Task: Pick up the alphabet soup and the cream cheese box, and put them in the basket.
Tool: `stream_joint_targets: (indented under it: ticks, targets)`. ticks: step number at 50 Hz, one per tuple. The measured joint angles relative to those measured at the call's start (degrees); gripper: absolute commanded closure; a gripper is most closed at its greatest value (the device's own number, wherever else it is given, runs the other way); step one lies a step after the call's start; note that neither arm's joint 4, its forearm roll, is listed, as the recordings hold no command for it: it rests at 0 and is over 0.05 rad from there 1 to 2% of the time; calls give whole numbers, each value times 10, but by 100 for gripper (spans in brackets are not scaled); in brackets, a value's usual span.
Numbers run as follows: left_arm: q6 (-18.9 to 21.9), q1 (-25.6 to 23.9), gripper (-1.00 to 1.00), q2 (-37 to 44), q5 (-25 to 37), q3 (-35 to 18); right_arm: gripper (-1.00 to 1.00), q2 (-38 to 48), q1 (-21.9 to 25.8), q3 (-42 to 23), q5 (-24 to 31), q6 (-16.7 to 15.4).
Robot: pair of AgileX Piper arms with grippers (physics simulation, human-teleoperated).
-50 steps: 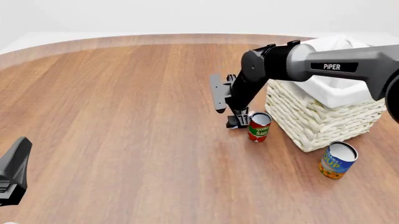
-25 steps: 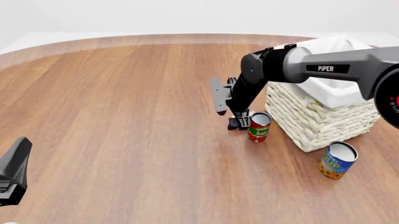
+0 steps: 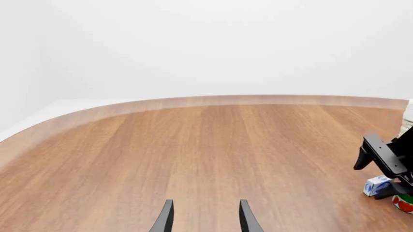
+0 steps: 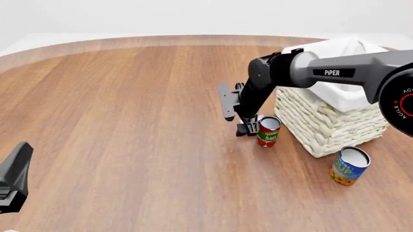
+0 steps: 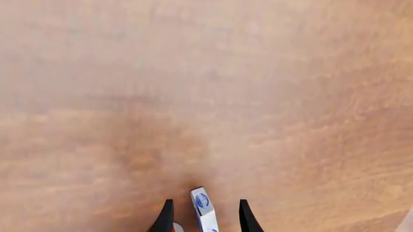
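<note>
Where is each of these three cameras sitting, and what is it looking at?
Front view: fixed above the arms' side, facing forward over the table; shows the right arm, basket, alphabet soup.
Left wrist view: behind the left gripper, facing across the table.
Right wrist view: behind the right gripper, facing down at the cream cheese box.
Shared: the left wrist view also shows that box.

On the table [image 4: 116, 106] stand 2 cans — 1 alphabet soup [image 4: 349, 166] with the blue and yellow label, and 1 slimmer red and green can [image 4: 268, 131]. There is 1 basket [image 4: 332, 121] of cream-white rope, and 1 cream cheese box [image 5: 203, 209], blue and white. 2 arms show — each with 1 gripper: the left gripper [image 3: 203, 220] and the right gripper [image 5: 203, 217].
</note>
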Motion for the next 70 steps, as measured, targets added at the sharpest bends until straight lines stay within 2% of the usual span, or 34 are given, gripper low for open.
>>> stream_joint_targets:
  ticks: [70]
  targets:
    - [0, 0, -100, 0, 0, 0, -100, 63, -9, -58, 22, -9]
